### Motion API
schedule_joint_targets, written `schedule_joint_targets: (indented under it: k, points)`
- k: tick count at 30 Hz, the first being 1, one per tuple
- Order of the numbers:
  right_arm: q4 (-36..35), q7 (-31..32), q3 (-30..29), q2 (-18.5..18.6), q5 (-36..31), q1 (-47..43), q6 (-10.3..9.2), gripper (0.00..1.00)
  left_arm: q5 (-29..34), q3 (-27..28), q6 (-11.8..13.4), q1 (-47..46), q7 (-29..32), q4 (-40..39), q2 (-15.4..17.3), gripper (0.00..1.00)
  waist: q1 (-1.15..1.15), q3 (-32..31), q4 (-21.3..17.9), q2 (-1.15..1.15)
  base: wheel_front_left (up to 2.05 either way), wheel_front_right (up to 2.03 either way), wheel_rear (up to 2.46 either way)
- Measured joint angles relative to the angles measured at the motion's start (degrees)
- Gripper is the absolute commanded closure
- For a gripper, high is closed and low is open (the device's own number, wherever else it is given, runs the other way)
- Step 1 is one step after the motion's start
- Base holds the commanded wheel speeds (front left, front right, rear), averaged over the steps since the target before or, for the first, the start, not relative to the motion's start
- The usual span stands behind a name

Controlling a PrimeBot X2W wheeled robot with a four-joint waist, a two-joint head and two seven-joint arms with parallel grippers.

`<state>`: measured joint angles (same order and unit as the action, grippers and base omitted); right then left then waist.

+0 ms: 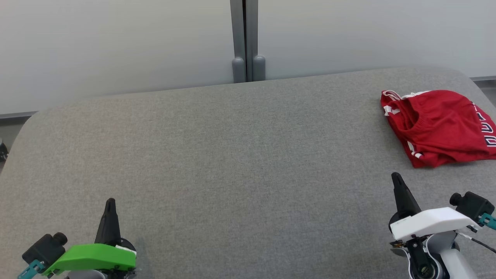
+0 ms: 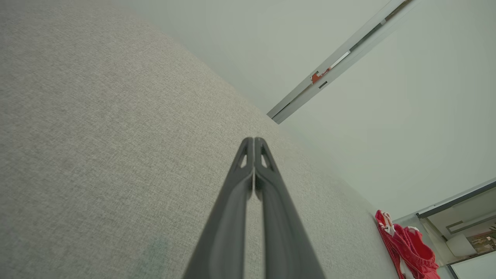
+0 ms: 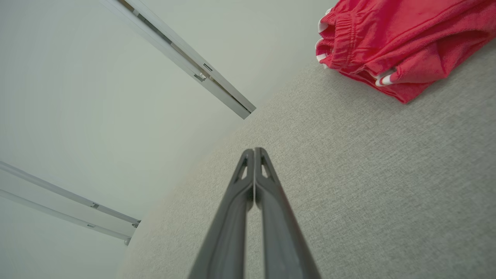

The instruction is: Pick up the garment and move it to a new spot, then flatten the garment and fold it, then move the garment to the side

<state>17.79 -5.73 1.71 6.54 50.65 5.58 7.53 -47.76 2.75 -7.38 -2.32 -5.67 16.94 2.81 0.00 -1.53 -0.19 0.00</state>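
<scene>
Hugging the right table (image 1: 232, 155) edge, garment (image 1: 438, 128) clears left fingers (image 1: 109, 221), right fingers (image 1: 401, 193), both closed.

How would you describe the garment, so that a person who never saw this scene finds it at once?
Start from the wide grey cloth-covered surface. Go to its far right part, beyond the tip of the shut right gripper, where the garment lies loosely bunched. It is bright red, with white stripes, a gathered waistband and dark lettering; this colour sets it apart from the plain grey around it.
</scene>
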Motion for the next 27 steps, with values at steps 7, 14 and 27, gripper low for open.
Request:
schedule_joint_targets:
  k: [7,14,27]
  points:
    - [-0.41,1.46,-0.99,-0.38,4.83,0.01,-0.01,1.00,-5.25,0.48,0.01,-0.21,1.27,-0.26,-0.01,1.00,0.00,0.14,0.02,0.00,0.00,0.00,0.00]
    - [-0.80,2.71,-1.81,-0.67,9.11,0.02,-0.01,1.00,-9.69,0.82,0.01,-0.70,2.66,-0.56,-0.02,1.00,0.00,0.27,0.03,0.00,0.00,0.00,0.00]
    - [-1.43,4.83,-3.25,-1.45,16.29,0.05,-0.02,1.00,-17.35,1.41,0.01,-1.32,4.69,-1.14,-0.02,1.00,0.00,0.53,0.06,0.00,0.00,0.00,0.00]
